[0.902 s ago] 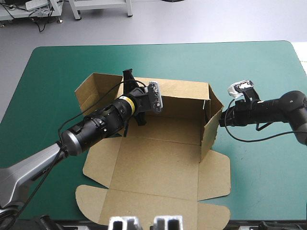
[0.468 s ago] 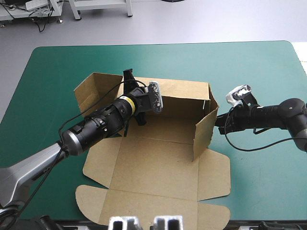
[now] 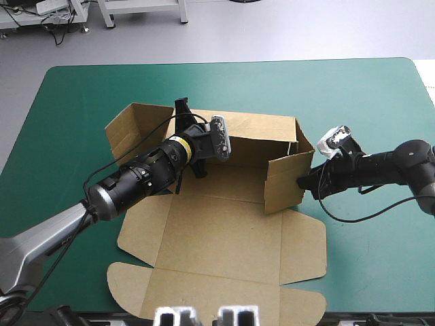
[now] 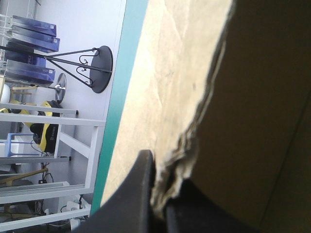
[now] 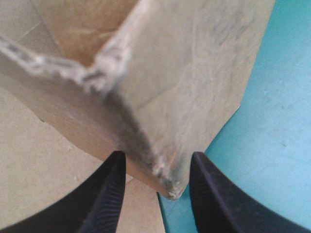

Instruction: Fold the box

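The box floor point(image 3: 231, 182) is walled off on 2 sides, by the back wall point(image 3: 258, 144) and the right flap point(image 3: 284, 180) angled inward. Its left half is crossed by the left arm point(image 3: 136, 182). The teal-green cover point(image 3: 272, 88) beyond and the flat near panel point(image 3: 217, 238) are unobstructed.
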Controlling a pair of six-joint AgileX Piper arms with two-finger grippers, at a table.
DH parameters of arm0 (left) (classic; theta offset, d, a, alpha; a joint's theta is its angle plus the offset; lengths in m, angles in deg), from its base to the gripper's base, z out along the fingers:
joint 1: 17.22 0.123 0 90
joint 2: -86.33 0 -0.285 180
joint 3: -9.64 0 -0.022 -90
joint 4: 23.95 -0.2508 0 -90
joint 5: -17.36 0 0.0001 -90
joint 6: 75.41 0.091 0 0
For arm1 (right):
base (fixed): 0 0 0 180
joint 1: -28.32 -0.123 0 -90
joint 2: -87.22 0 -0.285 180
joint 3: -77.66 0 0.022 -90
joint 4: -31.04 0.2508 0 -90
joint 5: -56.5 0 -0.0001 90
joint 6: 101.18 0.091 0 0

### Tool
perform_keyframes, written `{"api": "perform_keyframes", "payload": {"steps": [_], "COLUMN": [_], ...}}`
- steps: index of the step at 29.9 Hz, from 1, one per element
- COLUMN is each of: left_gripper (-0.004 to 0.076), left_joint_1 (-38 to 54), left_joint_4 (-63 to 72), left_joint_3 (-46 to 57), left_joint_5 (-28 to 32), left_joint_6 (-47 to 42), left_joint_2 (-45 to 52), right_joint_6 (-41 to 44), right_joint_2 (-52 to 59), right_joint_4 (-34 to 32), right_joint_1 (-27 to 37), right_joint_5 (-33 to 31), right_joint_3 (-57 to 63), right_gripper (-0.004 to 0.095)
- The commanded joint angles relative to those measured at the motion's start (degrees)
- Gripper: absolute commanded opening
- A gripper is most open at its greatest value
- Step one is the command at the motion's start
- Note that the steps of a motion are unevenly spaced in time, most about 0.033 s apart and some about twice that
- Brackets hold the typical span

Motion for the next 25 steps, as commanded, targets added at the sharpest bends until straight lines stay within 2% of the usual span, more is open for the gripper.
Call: {"api": "perform_keyframes", "payload": {"steps": [1,3,7,14,25], "left_gripper": [-0.0010,-0.0010,-0.0010,-0.0010,-0.0010], "left_joint_1": [-0.02,-0.02,-0.02,-0.02,-0.02], "left_joint_4": [1.29,1.16,1.16,1.16,0.95], "left_joint_3": [-0.77,-0.77,-0.77,-0.77,-0.77], "left_joint_5": [-3.16,-3.16,-3.17,-4.11,-4.29], "left_joint_6": [-1.02,-0.86,0.40,0.53,1.15], "left_joint_2": [0.91,0.91,0.91,0.91,0.91], "right_joint_6": [-2.73,-3.71,-4.65,-1.50,4.22], "right_joint_2": [1.84,1.84,1.84,1.84,1.84], "right_joint_4": [5.71,8.06,8.67,8.51,10.14], "right_joint_1": [-0.08,-0.23,-3.77,-9.89,-10.76], "right_joint_5": [0.06,-0.27,1.71,13.35,27.40], "right_joint_3": [-1.34,-1.34,-1.34,-1.34,-1.34], "right_gripper": [0.0424,0.0427,0.0428,0.0428,0.0406]}}
